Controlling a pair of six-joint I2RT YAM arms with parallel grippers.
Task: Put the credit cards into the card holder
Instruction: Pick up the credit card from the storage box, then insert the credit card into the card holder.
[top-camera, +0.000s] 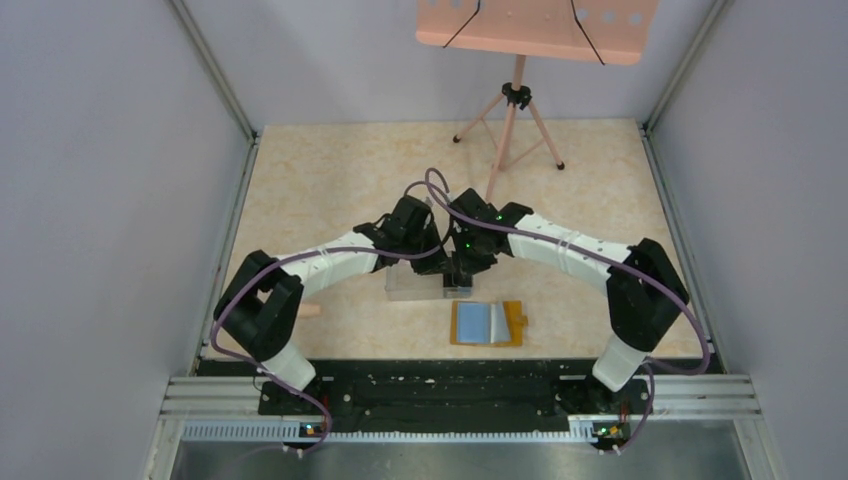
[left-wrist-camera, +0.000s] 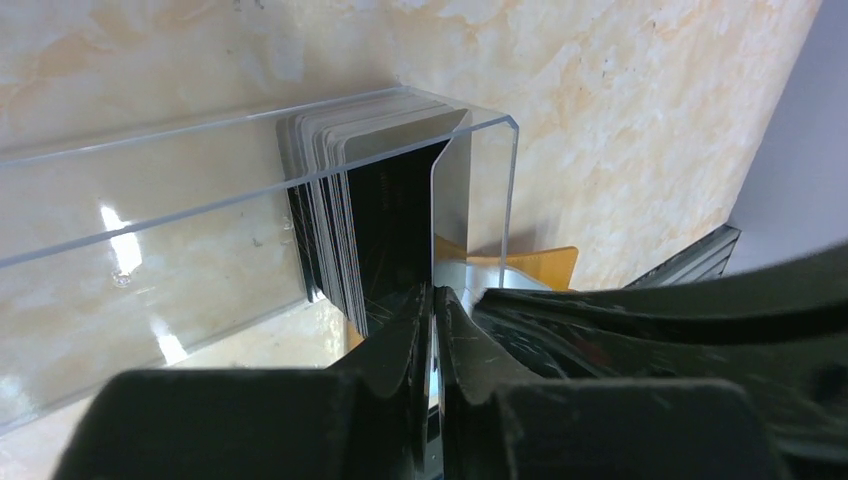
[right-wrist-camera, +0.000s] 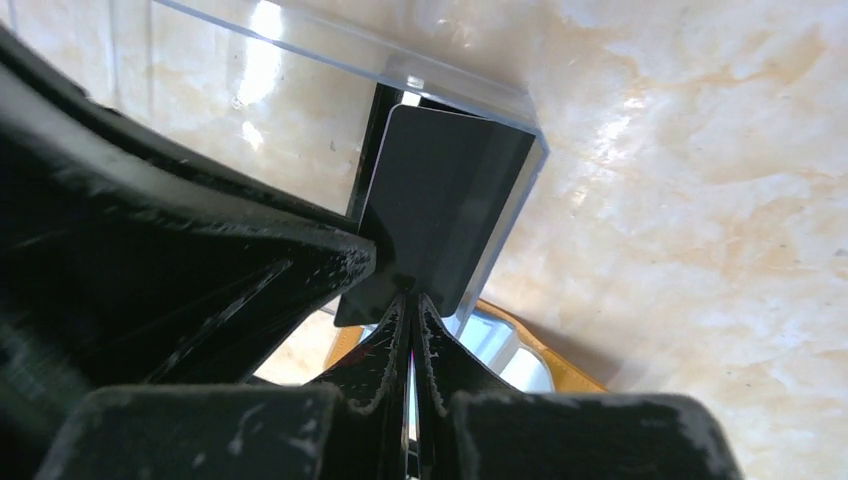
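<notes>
A dark credit card stands upright at the end of the clear plastic box. My right gripper is shut in front of its face. My left gripper pinches the same card edge-on, its jaws closed to a thin slit. Behind it, several more credit cards stand packed on edge inside the box. Both grippers meet over the box's right end. The card holder lies open on the table just in front, orange with blue-grey pockets; part of it shows under the card.
A pink music stand on a tripod stands at the back of the table. A small wooden piece lies by the left arm. Grey walls close in both sides.
</notes>
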